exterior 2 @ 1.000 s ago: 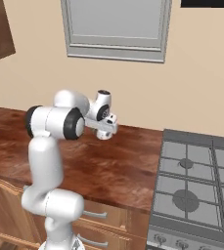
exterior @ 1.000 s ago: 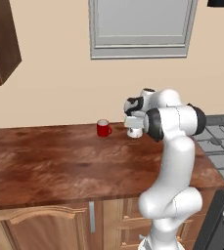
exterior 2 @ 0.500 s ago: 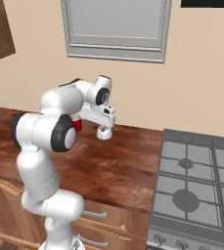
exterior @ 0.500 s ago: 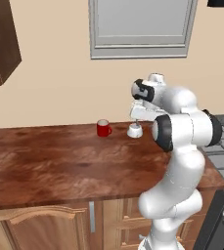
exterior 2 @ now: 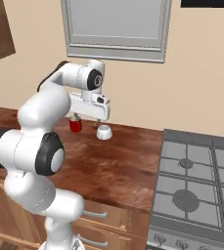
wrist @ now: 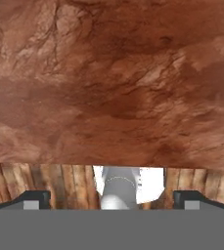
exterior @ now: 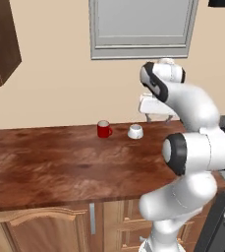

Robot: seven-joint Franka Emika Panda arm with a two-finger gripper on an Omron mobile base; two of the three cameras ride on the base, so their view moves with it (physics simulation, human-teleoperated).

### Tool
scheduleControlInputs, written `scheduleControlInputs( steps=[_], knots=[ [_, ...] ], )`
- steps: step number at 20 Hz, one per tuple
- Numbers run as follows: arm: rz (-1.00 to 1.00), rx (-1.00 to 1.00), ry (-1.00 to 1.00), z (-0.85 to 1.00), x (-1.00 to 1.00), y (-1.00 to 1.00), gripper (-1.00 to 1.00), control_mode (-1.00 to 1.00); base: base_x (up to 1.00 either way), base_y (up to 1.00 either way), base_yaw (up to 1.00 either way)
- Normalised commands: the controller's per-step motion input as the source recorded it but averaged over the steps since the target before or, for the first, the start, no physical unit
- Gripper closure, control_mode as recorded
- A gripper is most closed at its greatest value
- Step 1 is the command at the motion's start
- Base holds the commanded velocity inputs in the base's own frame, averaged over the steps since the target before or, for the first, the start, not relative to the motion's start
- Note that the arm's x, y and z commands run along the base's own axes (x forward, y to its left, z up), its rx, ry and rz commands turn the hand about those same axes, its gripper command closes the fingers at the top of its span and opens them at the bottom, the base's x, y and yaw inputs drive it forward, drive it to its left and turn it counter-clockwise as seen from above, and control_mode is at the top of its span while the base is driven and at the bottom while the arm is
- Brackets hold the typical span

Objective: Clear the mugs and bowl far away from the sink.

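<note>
A glossy red mug (exterior: pixel 103 129) (exterior 2: pixel 75 125) and a small white mug (exterior: pixel 135 132) (exterior 2: pixel 103 132) stand side by side near the back wall on the wooden counter (exterior: pixel 50 167). My gripper (exterior: pixel 158 118) (exterior 2: pixel 88 120) hangs open above the counter, just right of the white mug in the left base view and over the gap between the mugs in the right base view. It holds nothing. In the hand view the gripper (wrist: pixel 111 199) looks down at wood and a white object, with its fingertips (wrist: pixel 35 198) wide apart. The bowl and the sink are out of view.
A gas stove (exterior 2: pixel 196 180) adjoins the counter on the right. A framed window (exterior: pixel 141 27) is set in the wall behind the mugs. A dark upper cabinet (exterior: pixel 1 39) hangs at the far left. Drawers (exterior 2: pixel 99 219) sit under the counter.
My hand has lifted off the white mug and risen well above the counter. The white mug stays standing beside the red one.
</note>
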Motion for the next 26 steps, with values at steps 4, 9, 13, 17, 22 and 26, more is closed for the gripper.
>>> scheduleControlInputs(
  steps=[4,9,13,17,22,26],
  knots=[
    [0.25,0.0,0.0,0.62,-0.98,0.17,-1.0,-1.0,0.0,0.0,0.0],
    [0.26,0.0,-0.04,0.29,-1.0,0.01,-1.0,-1.0,0.0,0.0,0.0],
    [0.12,0.03,-0.16,0.22,-0.81,0.0,-1.0,-1.0,0.0,0.0,0.0],
    [0.0,0.13,-0.4,0.05,-0.71,0.0,-1.0,-1.0,0.0,0.0,0.0],
    [0.0,0.17,-0.39,0.06,-0.53,0.0,-1.0,-1.0,0.0,0.0,0.0],
    [-0.01,0.09,-0.08,0.05,-0.28,0.0,-1.0,-1.0,0.0,0.0,0.0]
  ],
)
